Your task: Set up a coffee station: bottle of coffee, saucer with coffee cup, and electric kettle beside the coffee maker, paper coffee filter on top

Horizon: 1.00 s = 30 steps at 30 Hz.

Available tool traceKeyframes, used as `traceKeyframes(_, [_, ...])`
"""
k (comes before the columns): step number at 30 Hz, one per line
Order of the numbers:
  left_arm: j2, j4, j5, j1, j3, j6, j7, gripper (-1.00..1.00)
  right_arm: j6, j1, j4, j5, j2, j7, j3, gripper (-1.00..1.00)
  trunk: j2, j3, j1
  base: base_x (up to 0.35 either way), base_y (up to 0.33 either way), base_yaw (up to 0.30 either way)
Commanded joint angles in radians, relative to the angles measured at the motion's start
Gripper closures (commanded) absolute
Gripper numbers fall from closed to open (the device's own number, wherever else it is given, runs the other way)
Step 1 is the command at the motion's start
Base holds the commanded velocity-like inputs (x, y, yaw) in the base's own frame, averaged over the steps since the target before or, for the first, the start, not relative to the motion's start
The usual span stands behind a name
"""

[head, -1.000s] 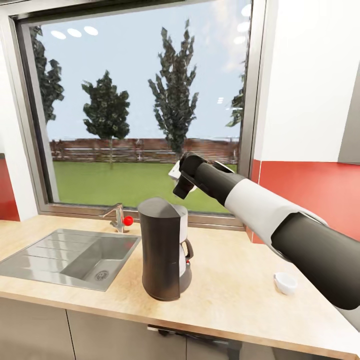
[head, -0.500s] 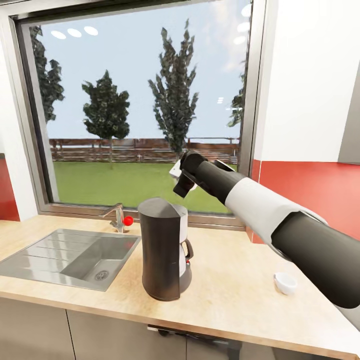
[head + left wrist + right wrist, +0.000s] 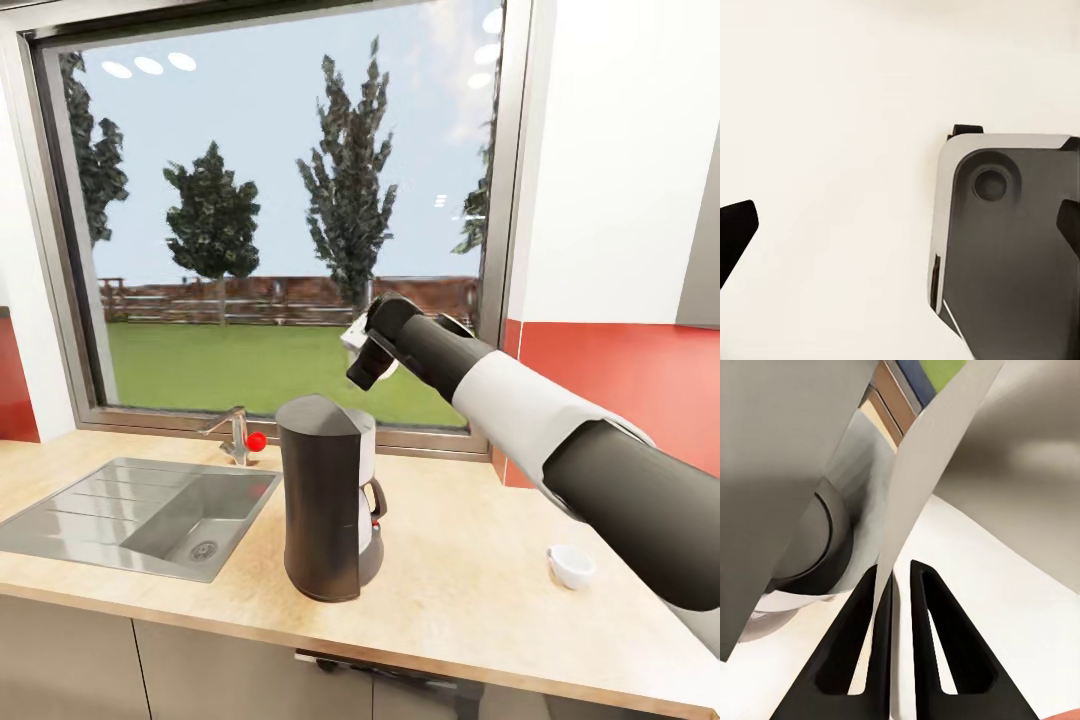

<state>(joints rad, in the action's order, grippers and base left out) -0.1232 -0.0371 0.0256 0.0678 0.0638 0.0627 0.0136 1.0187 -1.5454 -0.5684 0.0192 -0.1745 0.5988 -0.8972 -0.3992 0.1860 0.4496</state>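
The tall dark grey coffee maker (image 3: 325,497) stands on the light wood countertop (image 3: 470,590), just right of the sink. My right gripper (image 3: 359,379) hovers above and slightly behind its top, shut on the white paper coffee filter (image 3: 349,342). In the right wrist view the two black fingers (image 3: 874,645) pinch the filter sheet (image 3: 937,450), which rises past their tips. A small white coffee cup (image 3: 571,566) sits on the counter at the right, under my right forearm. My left gripper (image 3: 900,232) is open with nothing between its dark fingertips.
A steel sink (image 3: 140,510) with a faucet (image 3: 235,432) and a red knob takes up the counter's left part. A large window (image 3: 280,220) backs the counter. The wall at the right is red below and white above. A grey panel (image 3: 1012,247) lies under my left gripper.
My right gripper, with the filter in it, has drifted slightly up and to the right above the coffee maker. Nothing else has moved.
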Motion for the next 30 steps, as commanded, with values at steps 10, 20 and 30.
traceKeyframes(10, [0.001, -0.004, 0.002, 0.001, 0.007, 0.005, 0.003, -1.00, 0.003, -0.001, 0.055, -0.001, 0.000, 0.003, 0.011, 1.00, -0.001, -0.001, 0.000, 0.000, 0.000, 0.000])
traceKeyframes(20, [0.000, -0.004, 0.002, 0.001, 0.008, 0.005, 0.003, -1.00, 0.003, -0.001, 0.067, -0.001, 0.000, 0.014, 0.008, 1.00, -0.001, -0.001, 0.000, 0.000, 0.000, 0.000])
traceKeyframes(30, [0.000, -0.003, 0.002, 0.001, 0.008, 0.005, 0.003, -1.00, 0.003, -0.001, 0.067, -0.004, 0.000, 0.016, 0.007, 1.00, -0.001, -0.001, 0.000, 0.000, 0.000, 0.000])
